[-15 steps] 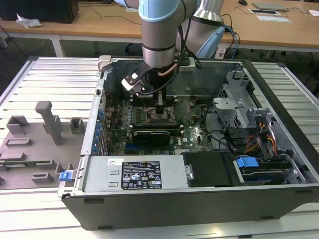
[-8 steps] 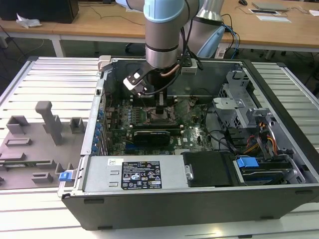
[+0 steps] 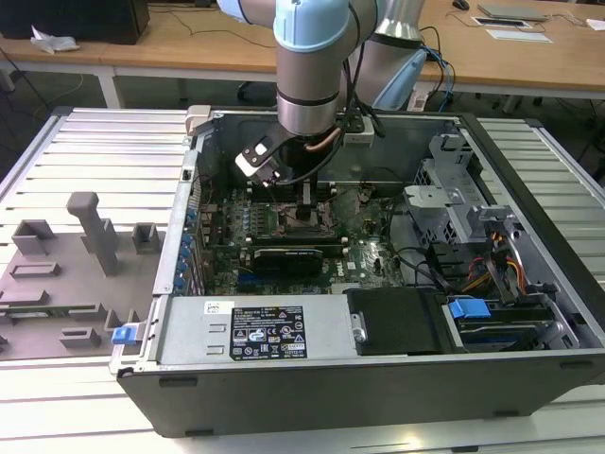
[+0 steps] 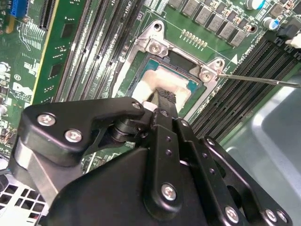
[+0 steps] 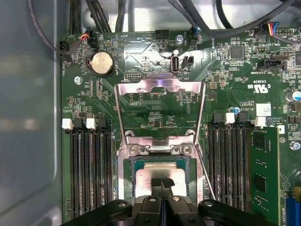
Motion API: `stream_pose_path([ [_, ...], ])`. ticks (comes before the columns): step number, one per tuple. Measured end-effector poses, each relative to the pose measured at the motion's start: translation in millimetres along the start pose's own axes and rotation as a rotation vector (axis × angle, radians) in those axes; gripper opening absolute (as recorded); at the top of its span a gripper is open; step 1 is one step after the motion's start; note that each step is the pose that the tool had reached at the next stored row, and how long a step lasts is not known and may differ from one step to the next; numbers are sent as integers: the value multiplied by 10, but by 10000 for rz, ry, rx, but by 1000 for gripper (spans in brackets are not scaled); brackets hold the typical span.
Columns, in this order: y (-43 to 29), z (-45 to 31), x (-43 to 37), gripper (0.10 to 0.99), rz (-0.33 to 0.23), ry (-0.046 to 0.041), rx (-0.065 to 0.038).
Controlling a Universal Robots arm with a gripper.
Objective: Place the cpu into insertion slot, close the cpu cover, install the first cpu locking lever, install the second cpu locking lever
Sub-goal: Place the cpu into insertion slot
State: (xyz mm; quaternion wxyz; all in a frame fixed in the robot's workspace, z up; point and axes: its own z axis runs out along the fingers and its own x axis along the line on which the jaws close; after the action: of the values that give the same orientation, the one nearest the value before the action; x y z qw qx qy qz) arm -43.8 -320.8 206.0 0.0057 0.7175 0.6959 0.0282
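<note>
- Step in hand, by judgement: cpu placement, near its end. cpu [image 5: 143, 181] flat inside socket [image 5: 126, 188], pale top up.
- Claw [image 5: 162, 181] pressed together, tips down on the middle of the cpu top. Pinching nothing, as far as can be seen.
- Cover [image 5: 160, 86] open, tilted up from the hinge side of the socket, its window bare. Not yet closed.
- Lever [image 4: 258, 79] unlatched: a thin wire angled out beside the socket, across memory slots [image 4: 244, 89]. Cannot tell where the other lever lies.
- Next move, as a judgement: calls for a straight lift off the chip with no sideways drag, so as not to shift it in its seat. Calls also for a path clear of the raised cover and the loose wire.
- Edges: socket rim tight around the cpu on every side, cover frame just beyond the tips, memory slots flanking both sides.
- Room: in the exterior view, claw at upper middle of the frame, low inside case [image 3: 312, 378]. Drive cage and cables at the frame's right. Free room mostly straight up.
- Tabletop [image 3: 113, 142] at the frame's left, with grey fixtures [image 3: 90, 232] well apart from the work.
</note>
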Motion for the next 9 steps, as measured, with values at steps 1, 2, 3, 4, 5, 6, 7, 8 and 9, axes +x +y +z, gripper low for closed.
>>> stream_pose_path([
  [1,0,4,0,106,0,-1,2],
  [2,0,7,0,106,-1,-2,1],
  [3,-1,21,-1,106,-1,-6,5],
  [4,-2,22,-2,106,-1,-6,5],
  [5,-1,23,-1,106,-1,-3,3],
  [6,-1,25,0,106,0,0,1],
  [7,-1,25,0,106,0,0,1],
  [8,-1,23,0,106,0,1,0],
  [9,0,15,1,106,0,7,-5],
])
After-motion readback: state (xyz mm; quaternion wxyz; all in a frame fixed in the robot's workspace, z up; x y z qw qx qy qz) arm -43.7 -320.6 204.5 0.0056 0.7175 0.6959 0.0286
